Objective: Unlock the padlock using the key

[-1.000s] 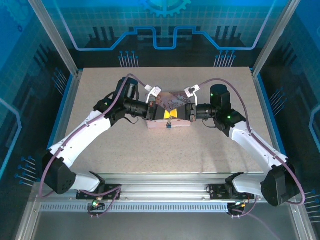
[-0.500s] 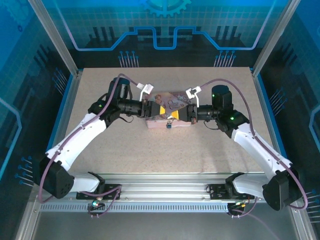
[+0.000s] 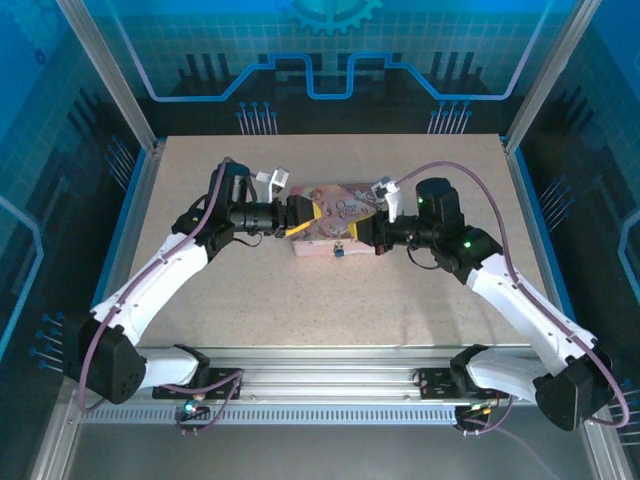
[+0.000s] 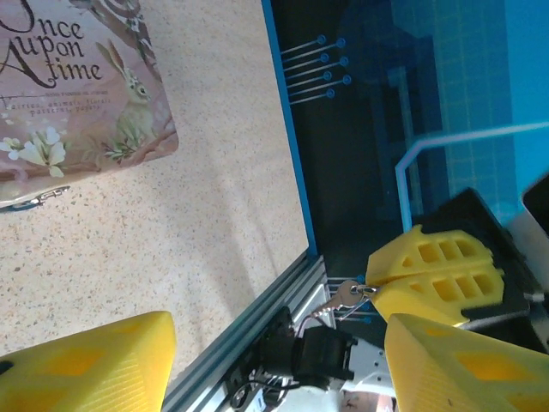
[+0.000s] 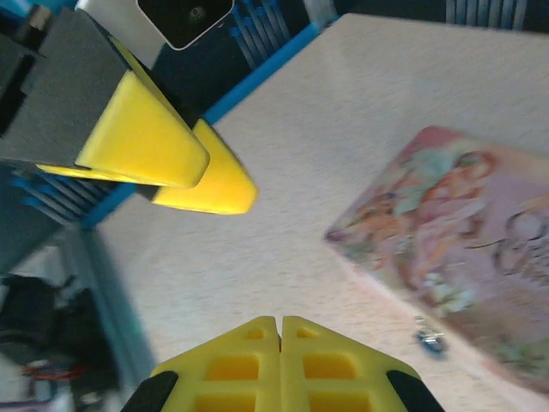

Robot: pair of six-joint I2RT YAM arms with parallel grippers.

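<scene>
Left gripper (image 4: 281,324) stands wide, its yellow fingers (image 4: 86,365) well apart with nothing between them, hovering at the left end of the pink tin (image 3: 335,222). Right gripper (image 5: 280,324) is pinched closed with its pads pressed together, at the tin's right end. Left wrist view shows the key (image 4: 346,294) sticking out of the right gripper's tips, pointing toward the left gripper, with a thin wire loop (image 4: 319,311) hanging from it. Key is up off the table (image 3: 420,300). Tin lies flat around table centre, slightly toward the far edge; its lid is printed with rabbits, flowers and "Once Upon a Time". Padlock (image 3: 339,250) is tiny and bluish-dark, on the tin's side facing the table's near edge, about mid-length, touching or just beside the tin. Too small to tell whether its shackle is closed. Grippers face each other over the tin.
</scene>
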